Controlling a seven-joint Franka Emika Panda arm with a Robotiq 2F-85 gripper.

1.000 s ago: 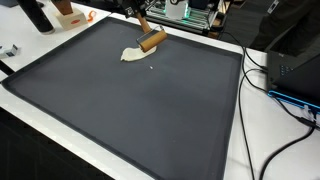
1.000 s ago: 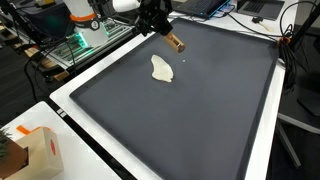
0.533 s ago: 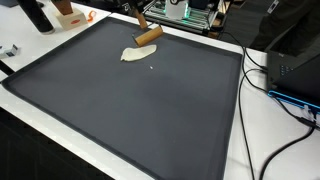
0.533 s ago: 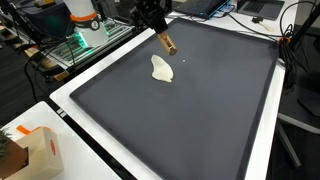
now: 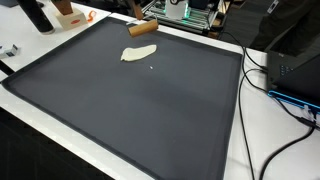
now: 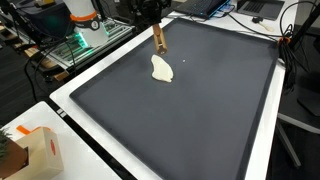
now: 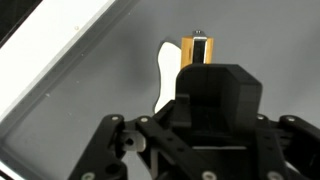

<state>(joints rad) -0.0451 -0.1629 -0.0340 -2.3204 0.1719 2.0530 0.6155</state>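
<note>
A brown wooden cylinder point(image 5: 143, 28) hangs in the air near the mat's far edge, with my gripper point(image 5: 141, 17) shut on its upper end. In an exterior view the cylinder point(image 6: 158, 38) points down from the gripper point(image 6: 152, 16), just above a flat cream-coloured lump point(image 6: 161, 68) lying on the dark grey mat point(image 6: 200, 110). The same lump point(image 5: 138, 53) lies a little nearer than the cylinder. In the wrist view the cylinder's end point(image 7: 198, 48) sticks out past the black gripper point(image 7: 200, 68), with the lump point(image 7: 164, 82) beneath and to the left. The fingertips are hidden.
The mat has a white table around it. A black box point(image 5: 292, 62) and cables point(image 5: 268, 85) sit beside it. An orange and white carton point(image 6: 35, 150) stands at a corner; another carton point(image 5: 68, 14) and a dark bottle point(image 5: 38, 16) stand at the back.
The gripper has carried the cylinder up toward the mat's far edge, turning it as it rose. The lump has stayed in place.
</note>
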